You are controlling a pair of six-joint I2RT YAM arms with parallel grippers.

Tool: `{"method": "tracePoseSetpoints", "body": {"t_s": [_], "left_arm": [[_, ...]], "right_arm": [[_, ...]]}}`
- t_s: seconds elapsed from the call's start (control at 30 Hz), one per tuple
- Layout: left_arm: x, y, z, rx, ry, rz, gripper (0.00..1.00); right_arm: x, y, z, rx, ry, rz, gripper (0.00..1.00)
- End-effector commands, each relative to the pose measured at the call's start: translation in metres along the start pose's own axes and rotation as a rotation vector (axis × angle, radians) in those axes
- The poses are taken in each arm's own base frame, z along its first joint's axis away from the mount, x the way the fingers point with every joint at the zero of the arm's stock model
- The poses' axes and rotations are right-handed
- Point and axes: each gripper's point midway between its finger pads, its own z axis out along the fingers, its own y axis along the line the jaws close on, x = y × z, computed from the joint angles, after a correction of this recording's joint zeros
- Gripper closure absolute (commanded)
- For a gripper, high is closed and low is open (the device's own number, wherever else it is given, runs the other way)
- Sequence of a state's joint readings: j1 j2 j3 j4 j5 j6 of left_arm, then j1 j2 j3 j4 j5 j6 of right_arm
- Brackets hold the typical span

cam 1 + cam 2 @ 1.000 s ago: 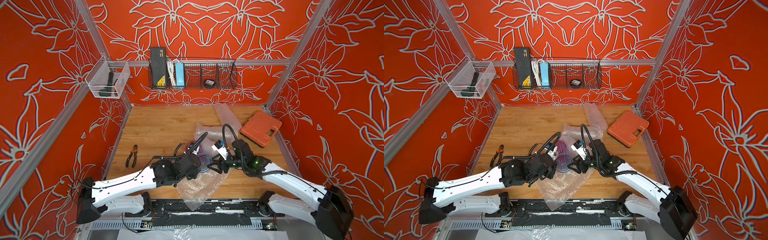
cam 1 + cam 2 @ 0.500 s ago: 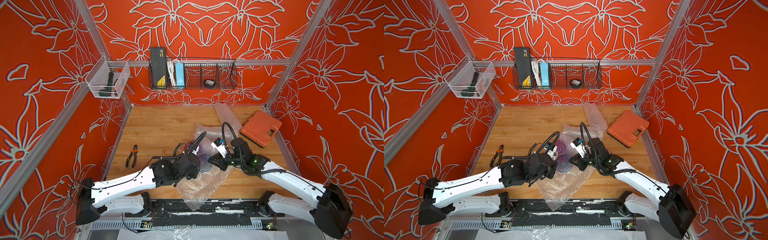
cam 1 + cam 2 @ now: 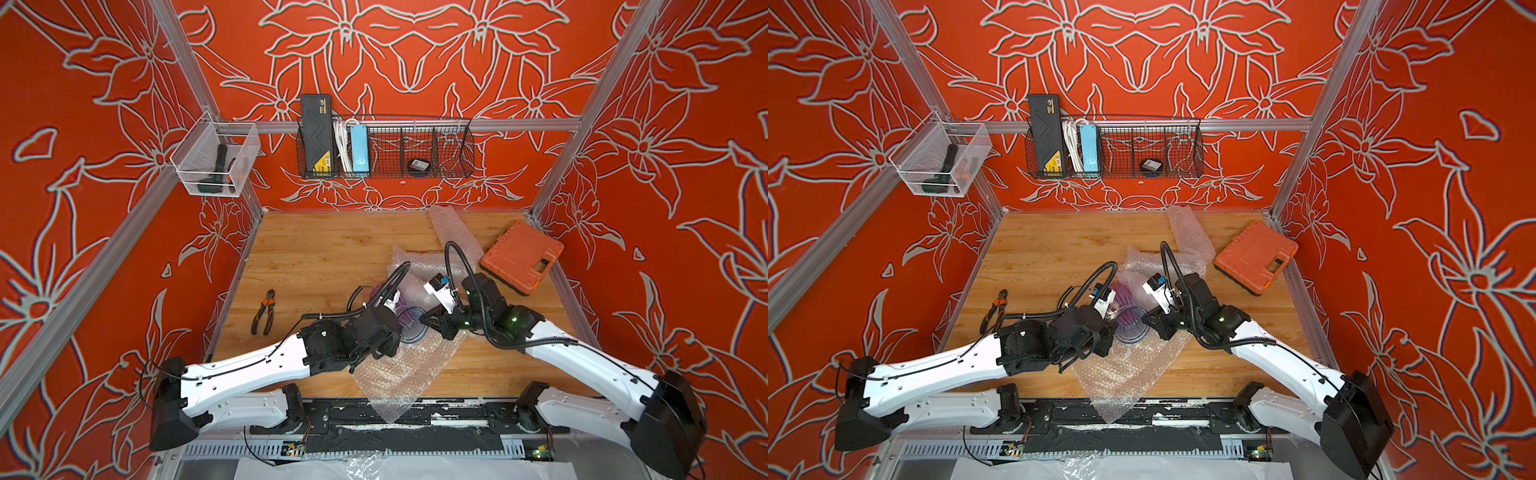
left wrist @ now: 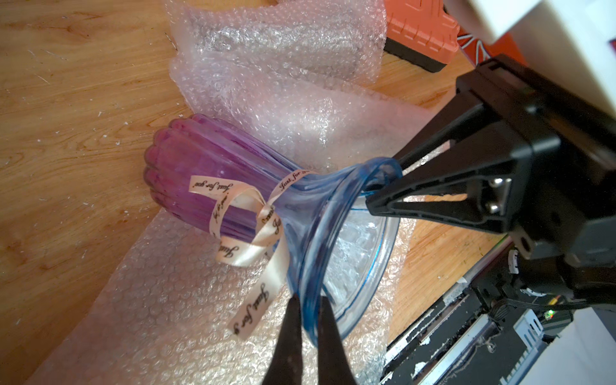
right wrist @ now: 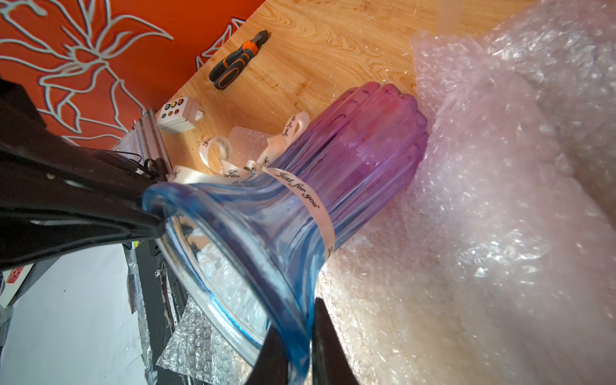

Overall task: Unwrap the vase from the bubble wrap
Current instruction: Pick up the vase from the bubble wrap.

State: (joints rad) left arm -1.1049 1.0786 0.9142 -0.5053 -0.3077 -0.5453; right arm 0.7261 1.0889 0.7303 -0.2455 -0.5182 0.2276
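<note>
So the vase (image 4: pixel 206 173) sits tipped over on the bubble wrap (image 3: pixel 399 374) near the middle of the bench's (image 3: pixel 324 257) front edge. The left gripper (image 4: pixel 308 301) and right gripper (image 5: pixel 296 316) are each clamped on opposite sides of its flared blue rim.

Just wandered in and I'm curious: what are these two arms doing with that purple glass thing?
Both are pinching the flared blue rim of a glass vase: the left gripper on one side, the right gripper roughly opposite. The vase lies on its side, already bare, on opened bubble wrap.
</note>
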Motion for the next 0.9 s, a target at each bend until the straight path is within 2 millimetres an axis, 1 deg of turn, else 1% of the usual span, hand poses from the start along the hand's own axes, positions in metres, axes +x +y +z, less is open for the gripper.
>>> {"method": "tracePoseSetpoints", "body": {"t_s": [0.0,0.13,0.17,0.2,0.27,0.37,0.43,0.53,0.63,0.7,0.77,0.87], "left_arm": [[-0.018,-0.012,-0.007,0.068,-0.078,0.004,0.85],[-0.025,-0.011,-0.015,0.089,-0.139,0.008,0.47],[-0.025,-0.011,-0.014,0.094,-0.150,0.017,0.38],[-0.031,-0.011,-0.024,0.117,-0.191,0.015,0.31],[-0.037,-0.009,-0.030,0.125,-0.241,0.021,0.20],[-0.046,-0.003,-0.042,0.134,-0.343,0.030,0.14],[-0.051,0.007,-0.051,0.110,-0.414,0.033,0.12],[-0.051,0.021,-0.062,0.100,-0.526,0.033,0.12],[-0.047,0.027,-0.069,0.122,-0.613,0.061,0.05],[-0.043,0.032,-0.068,0.104,-0.629,0.086,0.03],[-0.038,0.035,-0.061,0.079,-0.620,0.112,0.01],[-0.029,0.035,-0.048,0.071,-0.599,0.146,0.01]], "right_arm": [[-0.033,0.026,-0.018,-0.061,-0.083,-0.036,1.00],[-0.040,0.022,-0.023,-0.034,-0.079,0.016,1.00],[-0.041,0.022,-0.023,-0.030,-0.067,0.025,1.00],[-0.041,0.022,-0.024,-0.027,-0.056,0.031,1.00],[-0.043,0.022,-0.024,-0.021,-0.035,0.042,1.00],[-0.049,0.023,-0.027,-0.014,-0.028,0.048,1.00],[-0.052,0.022,-0.028,-0.005,-0.020,0.050,1.00],[-0.054,0.018,-0.029,0.017,0.002,0.049,1.00],[-0.056,0.013,-0.027,0.028,0.023,0.052,1.00],[-0.059,0.011,-0.025,0.029,0.032,0.051,1.00],[-0.061,0.009,-0.022,0.028,0.039,0.049,1.00],[-0.067,0.008,-0.017,0.023,0.047,0.039,1.00]]}}
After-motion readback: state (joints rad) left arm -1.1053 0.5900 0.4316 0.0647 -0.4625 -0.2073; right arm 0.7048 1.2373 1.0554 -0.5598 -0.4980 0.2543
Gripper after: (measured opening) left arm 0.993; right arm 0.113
